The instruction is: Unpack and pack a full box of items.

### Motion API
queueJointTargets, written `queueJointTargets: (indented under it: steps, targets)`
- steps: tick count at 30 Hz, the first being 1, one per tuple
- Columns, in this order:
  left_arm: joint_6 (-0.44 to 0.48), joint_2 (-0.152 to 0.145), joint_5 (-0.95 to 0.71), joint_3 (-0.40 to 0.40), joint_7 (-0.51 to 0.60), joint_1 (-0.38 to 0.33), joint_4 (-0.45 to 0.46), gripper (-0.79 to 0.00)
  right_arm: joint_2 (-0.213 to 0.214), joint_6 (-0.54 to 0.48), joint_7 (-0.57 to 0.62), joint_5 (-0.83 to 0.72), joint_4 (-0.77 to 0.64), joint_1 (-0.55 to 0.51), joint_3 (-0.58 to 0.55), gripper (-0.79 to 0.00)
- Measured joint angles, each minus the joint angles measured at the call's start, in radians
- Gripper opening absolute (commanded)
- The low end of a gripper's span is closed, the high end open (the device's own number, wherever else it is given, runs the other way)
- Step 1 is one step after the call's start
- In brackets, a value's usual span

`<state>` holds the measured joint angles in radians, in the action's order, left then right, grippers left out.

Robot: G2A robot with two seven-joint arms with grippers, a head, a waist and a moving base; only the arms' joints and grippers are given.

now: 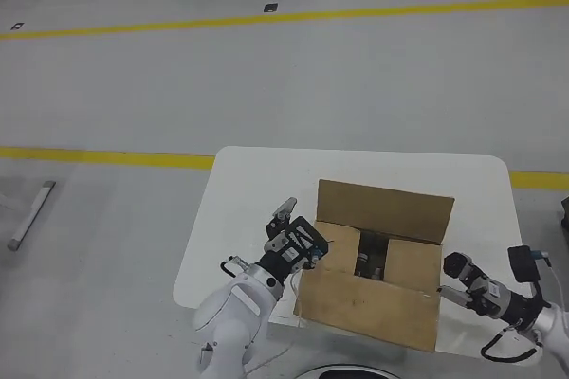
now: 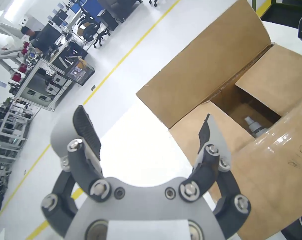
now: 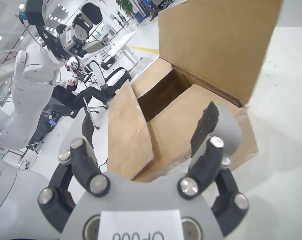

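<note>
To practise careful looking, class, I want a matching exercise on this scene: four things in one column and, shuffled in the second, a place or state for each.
Things
1. left gripper
2. rear flap
3. white bottle
4. table

Places and states
A. inside the box
B. white, bearing the box
C. open, holding nothing
D. standing upright

Pairs: 1-C; 2-D; 3-A; 4-B.
</note>
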<state>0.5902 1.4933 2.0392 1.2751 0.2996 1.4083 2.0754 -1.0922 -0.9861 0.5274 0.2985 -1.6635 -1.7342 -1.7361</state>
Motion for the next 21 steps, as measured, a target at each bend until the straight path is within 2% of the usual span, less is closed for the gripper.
queueJointTargets:
  steps: [14,21]
  targets:
    - [0.001,0.0,0.003,0.0,-0.001,0.0,0.0,0.0,0.034,-0.005,0.176,-0.009,-0.026,-0.019,0.04,0.0]
    - [0.001,0.0,0.003,0.0,-0.001,0.0,0.0,0.0,0.051,-0.026,0.211,-0.078,-0.03,-0.04,0.05,0.0]
